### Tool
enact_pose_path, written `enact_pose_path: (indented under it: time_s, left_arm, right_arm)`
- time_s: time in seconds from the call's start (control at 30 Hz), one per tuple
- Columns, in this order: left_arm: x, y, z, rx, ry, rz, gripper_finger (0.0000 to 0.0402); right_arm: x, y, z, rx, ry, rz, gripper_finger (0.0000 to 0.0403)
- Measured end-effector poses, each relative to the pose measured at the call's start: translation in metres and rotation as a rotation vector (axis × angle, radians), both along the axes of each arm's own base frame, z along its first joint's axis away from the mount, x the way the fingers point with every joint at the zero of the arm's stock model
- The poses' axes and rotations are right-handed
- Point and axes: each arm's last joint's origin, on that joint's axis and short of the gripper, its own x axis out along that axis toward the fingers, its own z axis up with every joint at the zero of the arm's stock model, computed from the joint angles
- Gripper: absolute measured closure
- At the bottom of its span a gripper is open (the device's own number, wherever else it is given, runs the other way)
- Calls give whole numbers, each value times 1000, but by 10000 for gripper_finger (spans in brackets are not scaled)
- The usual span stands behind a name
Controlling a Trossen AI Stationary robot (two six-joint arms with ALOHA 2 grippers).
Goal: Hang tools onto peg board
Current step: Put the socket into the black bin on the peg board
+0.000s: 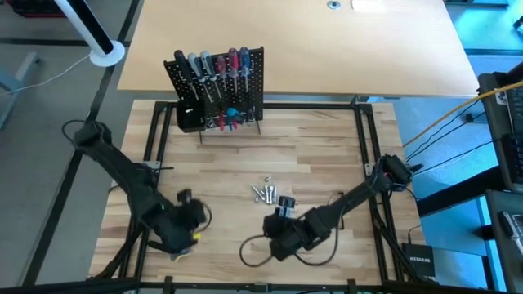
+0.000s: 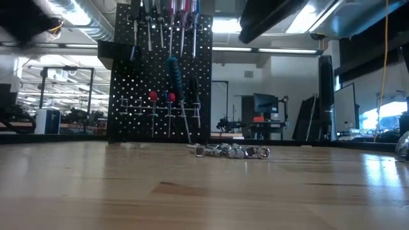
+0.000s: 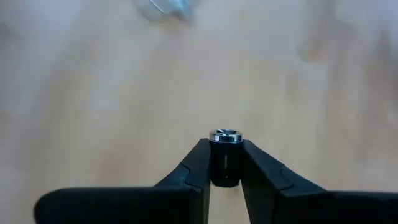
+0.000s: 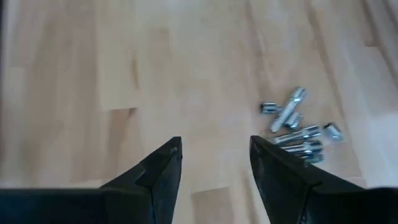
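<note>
The black peg board point(image 1: 216, 86) stands upright at the table's far side, with a black bin point(image 1: 189, 119) at its lower left corner. Several screwdrivers point(image 1: 214, 65) hang from its top row, and red and blue handles point(image 2: 167, 86) hang lower down. Several small silver bits point(image 1: 263, 192) lie in a heap on the table; they also show in the low view point(image 2: 230, 151) and the right wrist view point(image 4: 298, 124). My left gripper point(image 1: 185, 197) is shut on one small bit point(image 3: 225, 138), left of the heap. My right gripper point(image 4: 214, 155) is open and empty just near of the heap. My left gripper pinches a small bit between its two fingertips point(image 3: 200, 158). The bit's dark body sits in the gap between them, and its silver end point(image 3: 225, 135) sticks out just past the tips. The bit is lifted clear of the table.
The bare wooden tabletop point(image 1: 245, 155) lies between the heap and the peg board. A black metal frame point(image 1: 364, 131) borders the work area on the left, right and far sides. A loose cable loop point(image 1: 257, 249) lies near the right arm's wrist.
</note>
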Motion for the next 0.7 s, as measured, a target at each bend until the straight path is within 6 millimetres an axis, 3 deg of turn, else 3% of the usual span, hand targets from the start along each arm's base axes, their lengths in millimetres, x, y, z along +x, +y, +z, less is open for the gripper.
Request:
enact_pose_path:
  time_s: [0.17, 0.4, 0.53, 0.7]
  left_arm:
    - [8, 55, 52, 156, -163, 88, 349]
    - [-9, 145, 111, 379, -326, 349, 349]
    - [-21, 181, 124, 484, -329, 477, 348]
    - [-26, 204, 124, 546, -248, 535, 339]
  right_arm:
    - [-7, 11, 0, -17, -49, -39, 215]
    - [-5, -5, -27, -52, -45, -103, 215]
    - [0, -27, -45, -67, -13, -151, 215]
    - [7, -54, -53, -125, 29, -190, 215]
